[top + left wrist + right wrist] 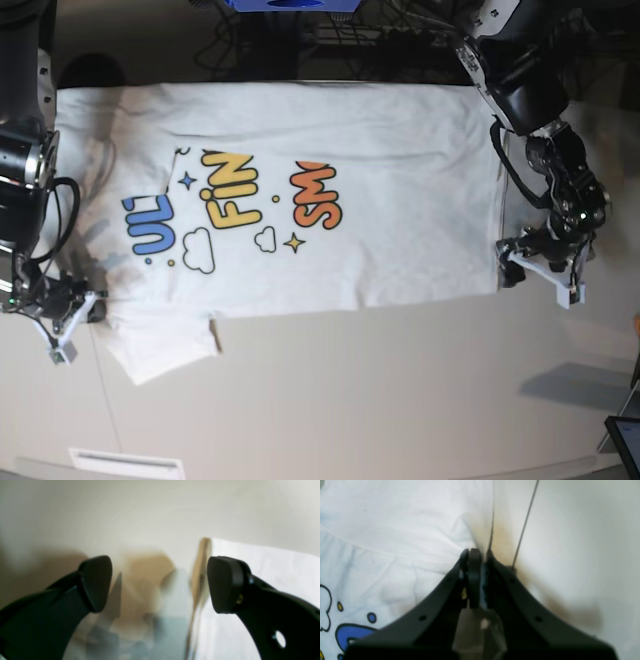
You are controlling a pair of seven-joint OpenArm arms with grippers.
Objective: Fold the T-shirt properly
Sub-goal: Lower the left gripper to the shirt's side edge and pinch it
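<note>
T-shirt (300,190) lies flat, print side up, across the upper half of the table (380,400), long axis running 9 to 3 o'clock in the base view; blue, yellow and orange lettering plus clouds and stars sit left of centre. One sleeve (165,345) sticks out toward 7 o'clock. Left gripper (540,262) is at 3 o'clock, just off the shirt's right edge; jaws spread wide, nothing between them. Left wrist view confirms: both pads (96,582) well apart, white cloth edge (262,580) beside the right-hand pad, bare table behind. Right gripper (62,310) is at 8 o'clock by the shirt's lower-left corner. Right wrist view shows its fingers (472,577) clenched together at the cloth edge; a thin bluish-white strip sits in the slit between them, so it looks pinched on the shirt fabric, though the frame is blurry. Blue print visible at that view's 7 o'clock.
</note>
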